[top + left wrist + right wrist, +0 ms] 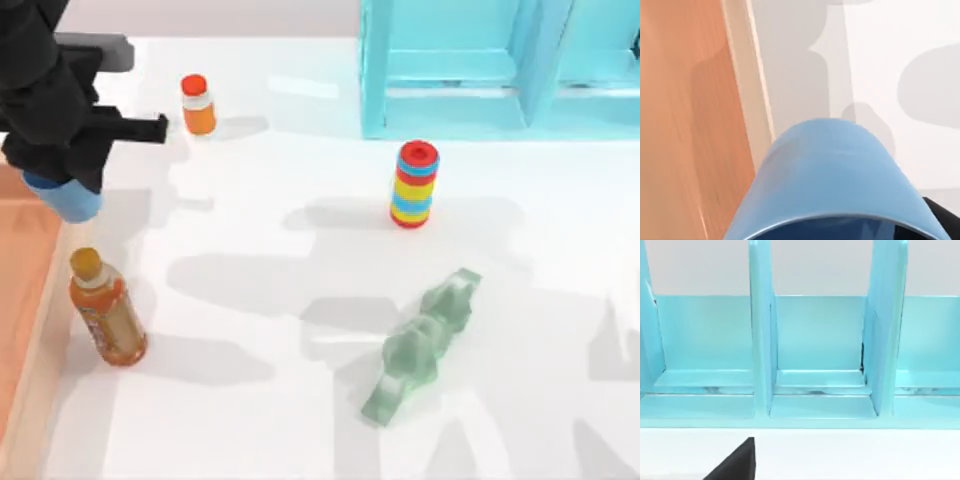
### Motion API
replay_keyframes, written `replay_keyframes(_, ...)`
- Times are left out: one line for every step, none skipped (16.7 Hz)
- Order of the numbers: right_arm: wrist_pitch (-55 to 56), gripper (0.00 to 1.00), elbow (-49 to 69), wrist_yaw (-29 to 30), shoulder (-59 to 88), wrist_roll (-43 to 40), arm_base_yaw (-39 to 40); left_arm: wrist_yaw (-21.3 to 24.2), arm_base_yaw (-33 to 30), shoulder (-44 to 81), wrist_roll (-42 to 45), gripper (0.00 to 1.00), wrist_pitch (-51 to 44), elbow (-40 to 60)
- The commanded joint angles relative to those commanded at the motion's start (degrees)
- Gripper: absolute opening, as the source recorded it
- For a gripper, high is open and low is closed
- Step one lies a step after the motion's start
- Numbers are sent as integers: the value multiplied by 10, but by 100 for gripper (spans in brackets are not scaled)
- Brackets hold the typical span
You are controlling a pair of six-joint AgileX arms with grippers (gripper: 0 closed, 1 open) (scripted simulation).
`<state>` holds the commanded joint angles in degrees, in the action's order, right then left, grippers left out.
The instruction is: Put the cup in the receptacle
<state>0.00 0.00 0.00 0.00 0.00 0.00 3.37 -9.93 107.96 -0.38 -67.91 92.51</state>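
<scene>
The blue cup (68,196) is held in the closed left gripper (60,170) at the table's (300,400) left side, hanging above the right-hand wall of the orange-brown receptacle (20,290). In the left wrist view the cup (835,175) is seen over that wall (755,100). An orange bottle (105,308) stands just beside the receptacle. The turquoise shelf unit (815,350) is faced by the right wrist camera; the right gripper's state cannot be told.

Rendered simulation tabletop, plain white table (300,420), turquoise shelf unit (450,70)
</scene>
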Motion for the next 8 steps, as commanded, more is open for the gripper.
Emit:
replay_keyframes(0,100,0,0,0,0,0,-4,41,-15,26,0,-20,-2)
replay_keyframes(0,100,0,0,0,0,0,-9,80,-28,49,0,-41,-4)
replay_keyframes(0,100,0,0,0,0,0,-15,115,-40,69,0,-61,-6)
replay_keyframes(0,100,0,0,0,0,0,-21,144,-51,86,0,-79,-8)
replay_keyframes(0,100,0,0,0,0,0,-26,167,-59,100,0,-95,-11)
replay_keyframes(0,100,0,0,0,0,0,-30,185,-65,110,0,-108,-13)
replay_keyframes(0,100,0,0,0,0,0,-33,196,-70,117,0,-117,-15)
replay_keyframes(0,100,0,0,0,0,0,-35,202,-72,120,0,-122,-16)
